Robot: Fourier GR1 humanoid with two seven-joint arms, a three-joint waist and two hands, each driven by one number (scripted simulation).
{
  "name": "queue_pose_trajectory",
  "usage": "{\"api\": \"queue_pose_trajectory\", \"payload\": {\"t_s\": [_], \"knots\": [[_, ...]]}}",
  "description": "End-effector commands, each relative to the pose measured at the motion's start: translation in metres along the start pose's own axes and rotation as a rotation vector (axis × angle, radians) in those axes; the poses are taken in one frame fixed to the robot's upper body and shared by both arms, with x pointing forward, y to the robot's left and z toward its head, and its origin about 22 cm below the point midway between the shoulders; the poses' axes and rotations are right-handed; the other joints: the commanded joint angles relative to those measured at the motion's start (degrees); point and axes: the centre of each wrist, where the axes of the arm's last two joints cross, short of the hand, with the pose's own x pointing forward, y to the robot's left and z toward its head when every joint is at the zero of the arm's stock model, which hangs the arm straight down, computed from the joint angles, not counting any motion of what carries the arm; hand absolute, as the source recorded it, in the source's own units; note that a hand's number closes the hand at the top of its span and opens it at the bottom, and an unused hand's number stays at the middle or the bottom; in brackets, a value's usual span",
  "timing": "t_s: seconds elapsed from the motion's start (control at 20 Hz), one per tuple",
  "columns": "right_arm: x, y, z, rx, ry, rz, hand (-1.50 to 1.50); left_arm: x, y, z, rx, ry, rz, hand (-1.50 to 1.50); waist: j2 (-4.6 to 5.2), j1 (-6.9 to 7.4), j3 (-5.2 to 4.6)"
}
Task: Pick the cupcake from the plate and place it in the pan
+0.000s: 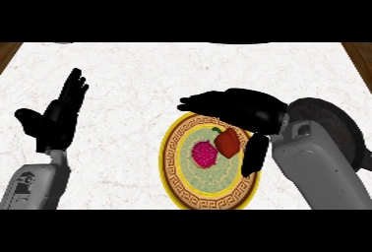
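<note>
Right hand (236,109): hovers over the far rim of the plate, palm down, fingers stretched flat toward the worktop's left side and thumb hanging down over the plate's right part. It looks spread and holds nothing that I can see.

Cupcake: no plain cupcake shape shows. Two items lie on the plate: a magenta berry-like lump (205,154) near its middle and a red lump with a green stem (227,142) just beside it, to the right, close under the thumb. Which of them the task means I cannot tell; the red one is nearest the hand.

Plate (176,172): round, yellow rim with a patterned brown band, pale green centre; it sits toward the worktop's near edge, right of centre, and carries both items.

Pan (341,129): dark and round, near the worktop's right edge, just beyond the plate and partly hidden by the right forearm. The part that shows has nothing in it.

Left hand (58,115): resting open, fingers up, toward the worktop's left edge, well apart from the plate.

Progress: early, by my reading. Nothing is lifted; grasp, carry to the pan and release all remain.
</note>
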Motion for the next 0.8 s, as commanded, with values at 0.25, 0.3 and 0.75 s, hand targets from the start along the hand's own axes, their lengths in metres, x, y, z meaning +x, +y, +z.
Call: {"api": "queue_pose_trajectory", "payload": {"t_s": [0.25, 0.3, 0.75], "knots": [[0.018, 0.04, -0.016, 0.082, -0.009, 0.042, -1.5, 0.002, 0.002, 0.005, 0.01, 0.0, 0.012, 0.0, -0.1, -0.19, 0.0], [-0.006, 0.035, -0.028, 0.077, 0.008, 0.073, -1.5, -0.004, -0.003, -0.009, 0.008, -0.004, 0.003, 0.0, 0.09, -0.02, 0.0], [0.011, 0.03, -0.048, 0.121, 0.11, 0.226, -1.5, 0.015, 0.004, -0.003, -0.003, 0.014, 0.008, 0.0, -0.01, 0.18, 0.0]]}}
